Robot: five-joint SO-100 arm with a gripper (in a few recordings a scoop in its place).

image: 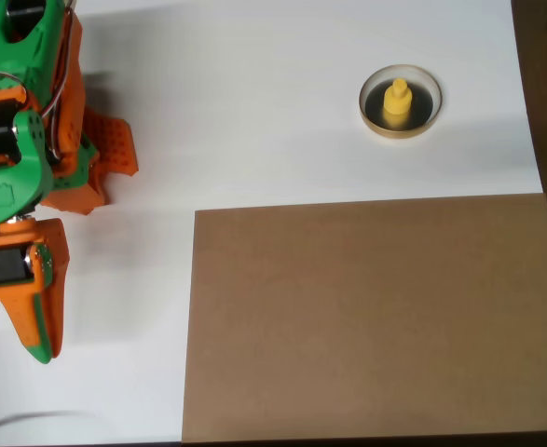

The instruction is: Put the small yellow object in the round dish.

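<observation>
In the overhead view the green and orange gripper lies at the far left, its tapered fingers pointing toward the lower edge of the picture and lying together with no gap between them and nothing held. Well away from it, up and to the right, the small shallow round dish with a pale tan rim and glossy black inside sits on the white surface. The small bright yellow plastic object with a round base and narrower knob top stands upright inside that dish.

Between the gripper and the dish the white surface is bare. To the right of the gripper, beginning a little way off, a large flat brown rectangular board covers the lower right part of the surface, reaching to the picture's lower edge. A dark strip runs beyond the surface's right edge.
</observation>
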